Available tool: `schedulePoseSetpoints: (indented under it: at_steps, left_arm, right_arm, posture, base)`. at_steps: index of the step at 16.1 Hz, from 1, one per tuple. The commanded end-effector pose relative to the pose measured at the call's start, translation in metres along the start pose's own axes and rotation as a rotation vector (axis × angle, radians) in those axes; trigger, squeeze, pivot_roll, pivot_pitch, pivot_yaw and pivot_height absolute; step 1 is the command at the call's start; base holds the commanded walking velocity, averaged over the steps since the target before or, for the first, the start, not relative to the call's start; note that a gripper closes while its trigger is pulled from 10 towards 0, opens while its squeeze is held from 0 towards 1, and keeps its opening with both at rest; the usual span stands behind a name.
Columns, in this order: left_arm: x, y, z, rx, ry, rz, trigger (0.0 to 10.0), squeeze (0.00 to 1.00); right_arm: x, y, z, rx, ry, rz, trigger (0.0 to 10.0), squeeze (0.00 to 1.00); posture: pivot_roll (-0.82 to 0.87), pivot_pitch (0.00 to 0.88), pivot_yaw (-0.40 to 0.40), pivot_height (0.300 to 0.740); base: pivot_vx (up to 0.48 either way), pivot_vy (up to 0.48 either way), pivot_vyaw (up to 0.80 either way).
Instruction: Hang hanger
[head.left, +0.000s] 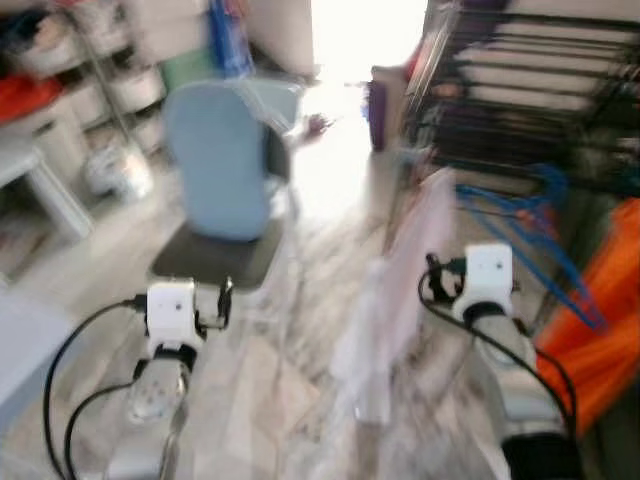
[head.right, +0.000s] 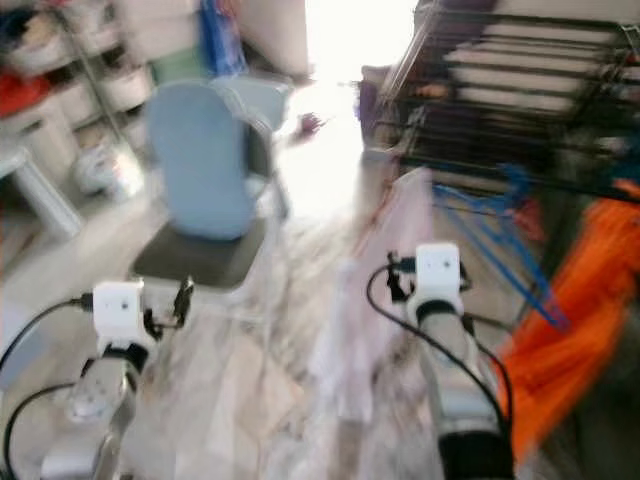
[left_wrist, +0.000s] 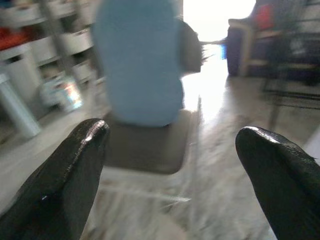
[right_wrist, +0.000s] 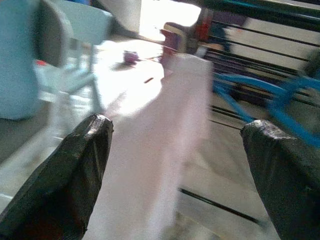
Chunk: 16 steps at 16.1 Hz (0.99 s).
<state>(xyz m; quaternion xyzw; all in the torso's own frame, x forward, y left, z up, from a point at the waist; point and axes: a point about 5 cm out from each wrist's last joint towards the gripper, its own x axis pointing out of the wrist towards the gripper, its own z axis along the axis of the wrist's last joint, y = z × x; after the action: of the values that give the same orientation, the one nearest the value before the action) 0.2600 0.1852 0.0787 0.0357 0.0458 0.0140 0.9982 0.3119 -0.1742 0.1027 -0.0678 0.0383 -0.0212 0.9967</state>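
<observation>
Facing the rack (head.left: 540, 90), my right gripper (right_wrist: 175, 165) was spread wide, empty; blue hangers (head.left: 520, 215) hung just ahead. I judged squaring up first best. Left gripper (left_wrist: 170, 170) gaped empty.

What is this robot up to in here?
It stands facing a black drying rack where blue hangers and a pale pink garment hang. Both arms are raised, the left gripper towards a blue chair and the right gripper towards the garment, jaws open, holding nothing. The pictures are blurred.
</observation>
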Motion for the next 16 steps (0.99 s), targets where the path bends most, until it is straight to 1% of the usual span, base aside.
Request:
schedulePoseSetpoints:
  at_steps: [1,3,7,11,13,16]
  left_arm:
    - [0.003,-0.001,0.001,0.006,0.0,0.013,10.0,0.0]
    - [0.004,-0.002,0.001,0.005,0.001,0.025,10.0,0.0]
    - [0.002,-0.002,-0.003,0.006,0.011,0.031,10.0,0.0]
    - [0.004,-0.006,-0.004,0.003,0.018,0.028,10.0,0.0]
    - [0.005,-0.009,-0.004,0.0,0.023,0.021,10.0,0.0]
    - [0.006,-0.009,-0.004,0.003,0.023,0.021,10.0,0.0]
  right_arm:
    - [0.002,0.004,0.004,0.001,-0.015,0.016,10.0,0.0]
    - [0.002,0.004,0.004,0.002,-0.017,0.02,10.0,0.0]
    - [0.0,0.005,-0.002,0.017,0.001,0.028,10.0,0.0]
    - [0.001,0.01,-0.007,0.069,0.016,0.041,10.0,0.0]
    - [0.001,0.018,-0.015,0.091,0.047,0.051,10.0,0.0]
    - [0.003,0.027,-0.007,0.101,0.015,0.082,10.0,0.0]
  posture:
    - [-0.06,0.0,0.017,0.74]
    - [-0.06,0.0,0.017,0.74]
    - [-0.05,0.0,0.015,0.74]
    - [-0.03,0.0,0.014,0.74]
    - [-0.03,0.0,0.012,0.74]
    - [-0.03,0.0,0.017,0.74]
  base:
    - [0.0,0.0,0.8]
    - [0.0,0.0,0.8]
    - [0.0,0.0,0.8]
    - [0.0,0.0,0.8]
    - [0.0,0.0,0.0]
    - [0.0,0.0,0.0]
